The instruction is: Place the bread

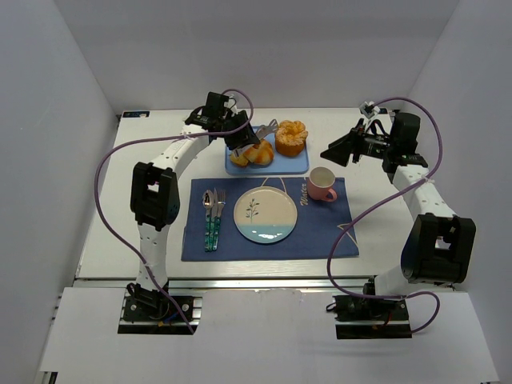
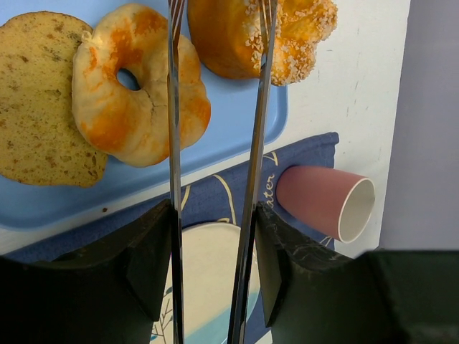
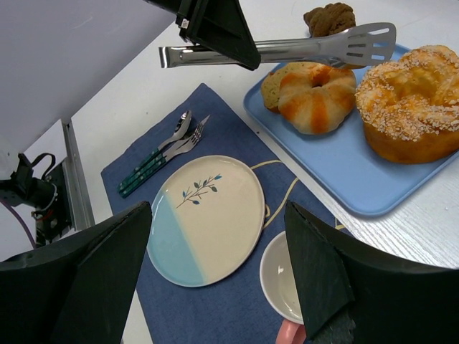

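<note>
Top external: mounted high behind both arm bases, facing forward and steeply down. It sits far off and takes in the whole white worktop.

Left wrist: very close, looking down along the tongs onto the blue tray, with the pink cup at the right edge.

Right wrist: mid range and oblique, looking from the cup side across the plate toward the tray.

Shared by all three: tray, bread, plate, cup.
</note>
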